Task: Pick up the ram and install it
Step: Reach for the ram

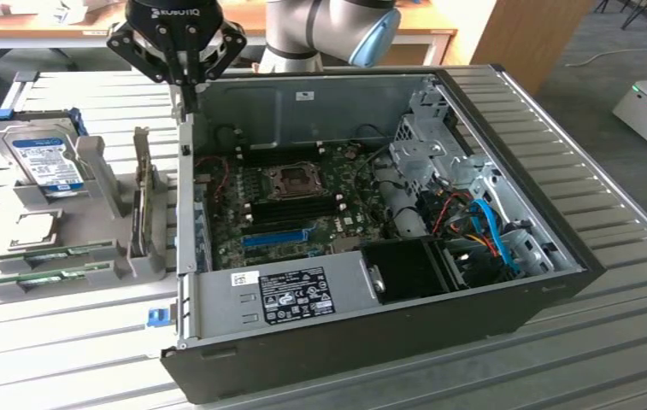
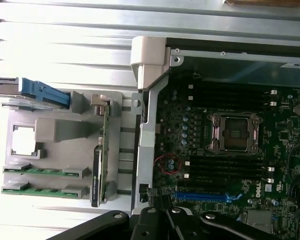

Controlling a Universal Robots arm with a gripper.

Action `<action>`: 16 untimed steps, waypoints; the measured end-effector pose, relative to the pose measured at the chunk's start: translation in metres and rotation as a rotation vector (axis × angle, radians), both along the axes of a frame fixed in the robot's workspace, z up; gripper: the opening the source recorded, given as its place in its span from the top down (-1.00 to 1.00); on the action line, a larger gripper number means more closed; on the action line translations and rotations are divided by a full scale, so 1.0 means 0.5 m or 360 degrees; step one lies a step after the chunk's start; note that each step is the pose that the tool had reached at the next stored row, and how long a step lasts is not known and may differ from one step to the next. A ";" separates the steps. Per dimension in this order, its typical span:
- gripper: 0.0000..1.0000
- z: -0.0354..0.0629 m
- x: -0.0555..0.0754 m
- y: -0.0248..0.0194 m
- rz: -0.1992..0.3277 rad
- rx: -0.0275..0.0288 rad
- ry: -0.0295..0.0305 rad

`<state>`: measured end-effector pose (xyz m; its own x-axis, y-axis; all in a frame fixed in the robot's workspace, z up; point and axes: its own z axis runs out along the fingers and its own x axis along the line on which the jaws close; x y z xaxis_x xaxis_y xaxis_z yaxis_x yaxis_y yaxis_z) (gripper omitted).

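Thin green ram stick (image 1: 55,253) sits in grey plastic holder (image 1: 95,162) on slatted metal worktop (image 1: 620,325), well apart from jaws. Black gripper (image 1: 186,107) marked ROBOTIQ: jaws closed, empty, above open black computer case (image 1: 414,333) rim. Green motherboard (image 2: 290,135) reads DELL.

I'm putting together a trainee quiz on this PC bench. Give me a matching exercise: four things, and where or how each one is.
1 ram sticks
2 hard drive
3 blue slot
4 gripper

A on the motherboard inside the case
B shut, above the case's edge
C standing side by side in the gray holder
D standing on edge in the gray holder

Pairs: 1-C, 2-D, 3-A, 4-B
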<state>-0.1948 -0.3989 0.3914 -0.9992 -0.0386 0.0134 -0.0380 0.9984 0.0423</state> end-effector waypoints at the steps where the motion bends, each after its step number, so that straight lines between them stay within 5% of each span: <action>1: 0.80 0.000 -0.002 0.0000 0.0000 0.00000 0.00000; 16: 0.80 0.000 -0.040 0.0000 0.0011 0.00000 0.00000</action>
